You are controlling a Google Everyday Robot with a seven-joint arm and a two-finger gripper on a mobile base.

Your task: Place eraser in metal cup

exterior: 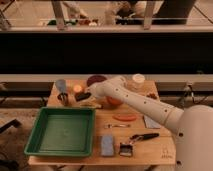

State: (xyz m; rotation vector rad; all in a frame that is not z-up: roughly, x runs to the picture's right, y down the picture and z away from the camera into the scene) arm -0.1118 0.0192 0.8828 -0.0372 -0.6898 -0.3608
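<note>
The eraser (82, 96) is a small black oblong held in my gripper above the wooden table (150, 150), just right of the metal cup (63, 98). The metal cup is short and dark grey and stands in front of a taller pale blue cup (61, 85). My gripper (89, 94) is at the end of the white arm that reaches in from the lower right. It sits right at the eraser's right end, and the arm hides where the two meet.
A green tray (35, 145) fills the front left. An orange ball (77, 88), a dark red bowl (96, 80) and a white cup (138, 79) stand at the back. A pale blue block (107, 145), a black-handled brush (142, 136) and an orange strip (125, 117) lie in front.
</note>
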